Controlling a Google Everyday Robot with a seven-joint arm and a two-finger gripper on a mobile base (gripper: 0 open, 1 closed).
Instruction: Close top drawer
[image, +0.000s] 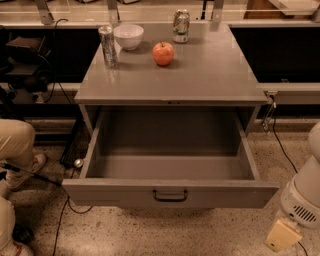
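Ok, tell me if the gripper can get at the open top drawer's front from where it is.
Probably yes. The gripper hangs low near the floor, just off the right end of the top drawer's front, with only open floor between them. Nothing stands before the front or its loop handle.

The drawer (110, 192) is grey metal, wide and deep. It stands pulled far out toward the lower edge of the frame, level, its floor and side walls showing. A small dark loop handle (170, 195) sits at the centre of its flat front. The gripper (282, 235) hangs in the lower right corner, apart from the drawer.
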